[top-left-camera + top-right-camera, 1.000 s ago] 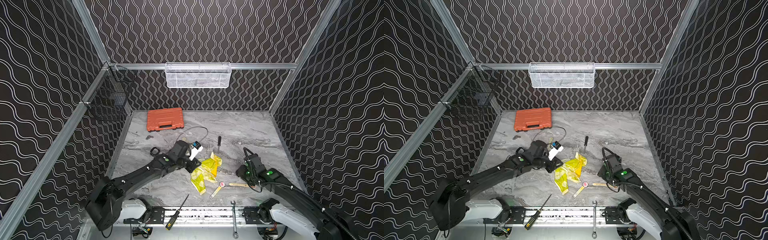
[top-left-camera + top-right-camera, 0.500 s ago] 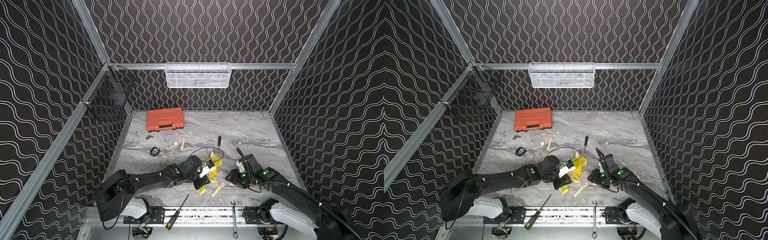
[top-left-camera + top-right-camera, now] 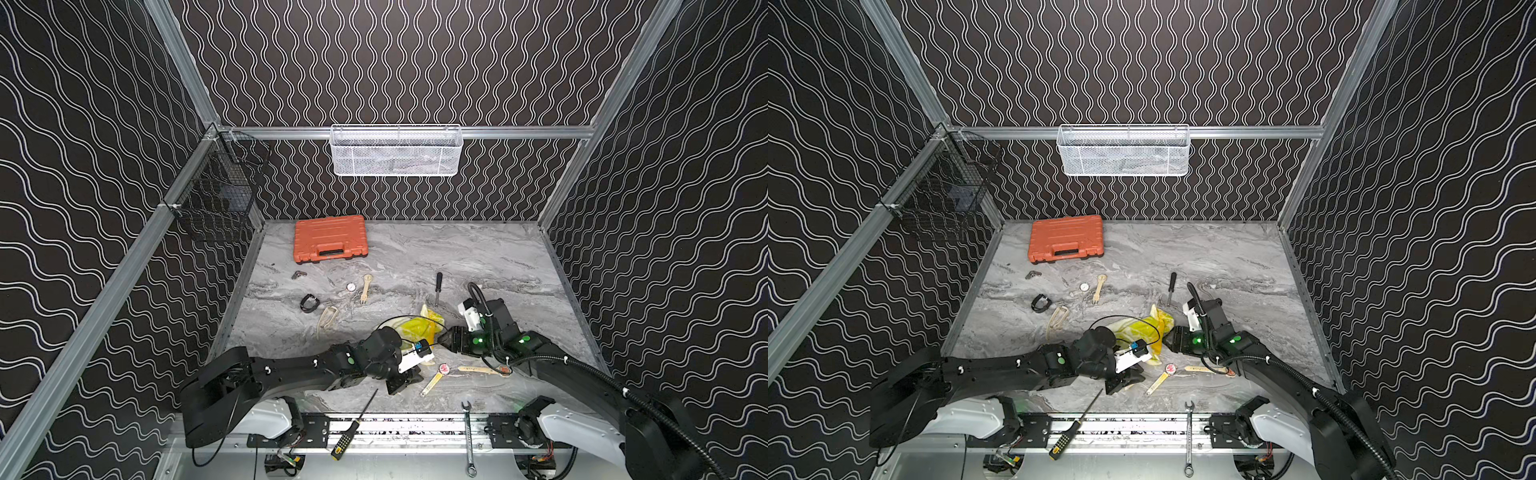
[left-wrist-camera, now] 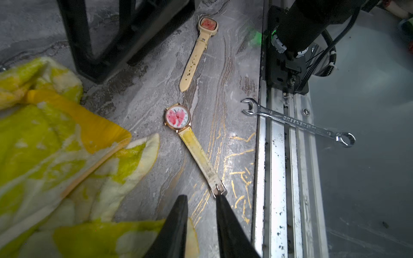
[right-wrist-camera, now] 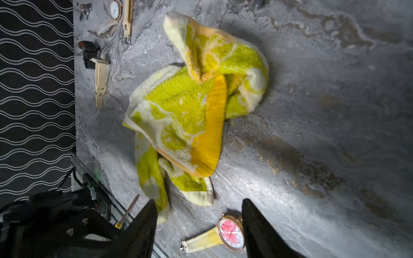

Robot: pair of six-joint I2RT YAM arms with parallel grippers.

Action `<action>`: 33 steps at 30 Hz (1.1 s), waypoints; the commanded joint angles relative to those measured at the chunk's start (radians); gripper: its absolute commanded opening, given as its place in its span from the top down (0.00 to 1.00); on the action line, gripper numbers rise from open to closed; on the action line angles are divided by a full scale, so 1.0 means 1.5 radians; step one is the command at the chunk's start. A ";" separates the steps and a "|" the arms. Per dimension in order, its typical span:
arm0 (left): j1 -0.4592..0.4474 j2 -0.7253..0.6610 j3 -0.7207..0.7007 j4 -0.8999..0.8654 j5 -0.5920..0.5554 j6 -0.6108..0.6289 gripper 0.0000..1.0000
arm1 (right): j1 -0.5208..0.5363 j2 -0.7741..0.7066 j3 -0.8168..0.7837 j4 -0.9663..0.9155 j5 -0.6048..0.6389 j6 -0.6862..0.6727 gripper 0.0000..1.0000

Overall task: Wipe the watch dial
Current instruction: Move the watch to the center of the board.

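The watch (image 4: 178, 116) with a red-smeared round dial and a yellowish strap lies flat on the marble table, also visible in both top views (image 3: 444, 368) (image 3: 1170, 368). A crumpled yellow cloth (image 3: 417, 328) (image 5: 190, 107) lies just behind it. My left gripper (image 4: 201, 198) is low over the table at the strap's buckle end, jaws a little apart and empty, one fingertip (image 4: 220, 198) at the buckle. My right gripper (image 5: 198, 201) is open and empty between cloth and watch, whose dial (image 5: 231, 231) lies beside one finger.
A second watch (image 4: 207, 24) with a square red dial lies right of the first. A wrench (image 3: 468, 436) and a yellow-handled screwdriver (image 3: 353, 424) rest on the front rail. Further back lie a black screwdriver (image 3: 437, 286), several watch parts (image 3: 351, 286) and an orange case (image 3: 330, 244).
My left arm has swung from the back of the cloth to the table's front, beside the watch strap. My right gripper has moved left toward the cloth and opened wider.
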 commanded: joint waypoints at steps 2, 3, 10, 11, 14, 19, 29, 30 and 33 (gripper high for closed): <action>-0.034 0.039 0.020 0.006 -0.018 0.067 0.72 | -0.001 -0.036 -0.011 -0.035 0.043 -0.026 0.38; -0.057 0.065 0.043 -0.016 -0.047 0.080 0.72 | -0.002 -0.046 -0.008 -0.054 0.074 -0.022 0.37; -0.120 0.186 0.121 -0.047 -0.148 0.094 0.69 | -0.019 -0.113 -0.009 -0.123 0.256 0.060 0.22; -0.122 0.197 0.128 -0.053 -0.163 0.088 0.68 | -0.021 -0.120 -0.009 -0.128 0.265 0.064 0.21; -0.129 0.206 0.126 -0.060 -0.226 0.073 0.66 | -0.027 -0.134 -0.009 -0.135 0.286 0.070 0.19; -0.136 0.226 0.135 -0.074 -0.266 0.027 0.59 | -0.034 -0.134 -0.012 -0.137 0.287 0.068 0.18; -0.149 0.286 0.170 -0.079 -0.256 0.017 0.66 | -0.043 -0.089 0.006 -0.114 0.238 0.034 0.18; -0.146 0.290 0.171 -0.079 -0.252 0.016 0.68 | -0.043 -0.082 0.012 -0.122 0.238 0.031 0.18; -0.141 0.290 0.171 -0.085 -0.258 0.014 0.74 | -0.046 -0.074 0.022 -0.127 0.229 0.018 0.18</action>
